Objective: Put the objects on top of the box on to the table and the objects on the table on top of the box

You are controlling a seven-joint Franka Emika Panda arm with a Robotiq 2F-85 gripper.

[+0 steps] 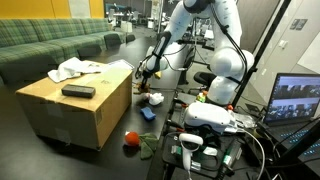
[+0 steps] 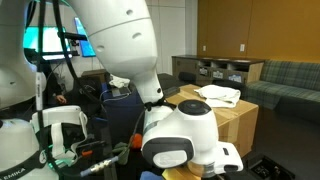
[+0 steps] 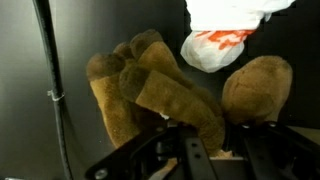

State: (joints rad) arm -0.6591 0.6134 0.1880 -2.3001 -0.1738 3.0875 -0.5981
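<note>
Exterior view wide over box (image 1: 72, 118), exterior view behind arm (image 2: 110, 40), wrist close-up

Dark block (image 1: 78, 91), cloth (image 1: 80, 69) on box (image 1: 70, 118), ball (image 1: 131, 140) beside box, plush toy (image 3: 150, 90) in gripper (image 3: 212, 142)

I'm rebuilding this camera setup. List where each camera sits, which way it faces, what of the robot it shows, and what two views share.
Exterior view: stands back, facing the box; most of the arm shows, tool low beside the box.
Exterior view: close behind the arm, looking past it to the box; only arm joints show.
Wrist view: on the wrist, looking along the tool at a brown plush toy; only the tool shows.
Shared: both exterior views show the box and its white cloth.
</note>
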